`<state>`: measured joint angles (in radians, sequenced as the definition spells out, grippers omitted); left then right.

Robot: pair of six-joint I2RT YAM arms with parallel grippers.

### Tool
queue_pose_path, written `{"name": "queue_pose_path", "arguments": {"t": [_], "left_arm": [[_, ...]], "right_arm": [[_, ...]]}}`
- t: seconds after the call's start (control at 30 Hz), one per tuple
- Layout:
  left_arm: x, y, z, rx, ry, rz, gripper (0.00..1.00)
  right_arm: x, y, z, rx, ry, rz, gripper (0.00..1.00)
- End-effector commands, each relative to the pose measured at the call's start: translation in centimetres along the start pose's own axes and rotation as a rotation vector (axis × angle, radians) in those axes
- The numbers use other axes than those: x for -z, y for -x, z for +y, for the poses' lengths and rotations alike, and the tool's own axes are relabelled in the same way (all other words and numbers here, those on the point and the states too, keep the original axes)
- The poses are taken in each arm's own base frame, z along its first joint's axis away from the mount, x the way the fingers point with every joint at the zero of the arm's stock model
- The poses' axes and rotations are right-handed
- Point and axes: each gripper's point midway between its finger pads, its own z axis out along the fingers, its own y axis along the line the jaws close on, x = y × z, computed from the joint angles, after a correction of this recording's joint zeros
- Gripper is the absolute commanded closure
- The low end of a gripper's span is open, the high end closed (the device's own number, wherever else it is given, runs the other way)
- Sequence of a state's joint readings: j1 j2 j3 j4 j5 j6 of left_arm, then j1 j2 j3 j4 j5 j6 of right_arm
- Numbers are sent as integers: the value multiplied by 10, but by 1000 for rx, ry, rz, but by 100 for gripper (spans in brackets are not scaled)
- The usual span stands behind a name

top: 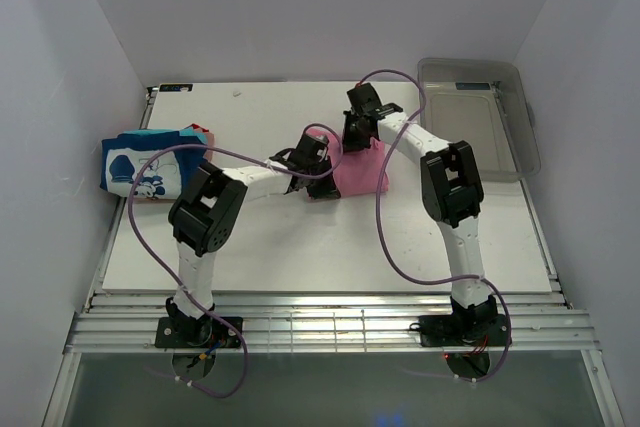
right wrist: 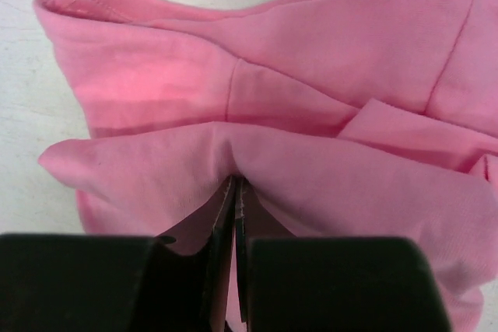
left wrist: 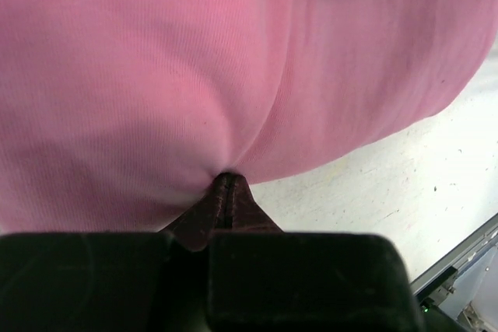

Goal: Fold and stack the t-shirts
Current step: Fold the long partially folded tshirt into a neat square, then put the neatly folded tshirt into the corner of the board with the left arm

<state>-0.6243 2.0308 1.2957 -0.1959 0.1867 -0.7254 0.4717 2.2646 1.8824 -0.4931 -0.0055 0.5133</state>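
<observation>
Between your two grippers, the pink t-shirt (top: 362,175) lies bunched on the table (top: 300,247). Your left gripper (left wrist: 226,183) is pinched tight on one fold and your right gripper (right wrist: 236,186) on another, likely so both edges travel together. The folded stack (top: 150,162) sits well to the left of your left gripper.

You will find no text, label, brand or number that can be read in any view. The only print is a white cartoon figure on the blue t-shirt (top: 140,172) at the left of the top view; no letters can be made out in it.
</observation>
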Motion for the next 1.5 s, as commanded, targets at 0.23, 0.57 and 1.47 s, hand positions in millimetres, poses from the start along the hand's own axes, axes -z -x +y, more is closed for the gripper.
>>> {"name": "queue_pose_path", "arguments": {"t": [0.23, 0.57, 1.47], "left_arm": [[20, -71, 35, -52, 74, 92, 100], [86, -10, -10, -146, 22, -103, 76], [132, 10, 41, -21, -170, -119, 2]], "right_arm": [[53, 67, 13, -3, -3, -296, 92], [77, 12, 0, 52, -18, -226, 92], [46, -181, -34, 92, -158, 255, 92]]}}
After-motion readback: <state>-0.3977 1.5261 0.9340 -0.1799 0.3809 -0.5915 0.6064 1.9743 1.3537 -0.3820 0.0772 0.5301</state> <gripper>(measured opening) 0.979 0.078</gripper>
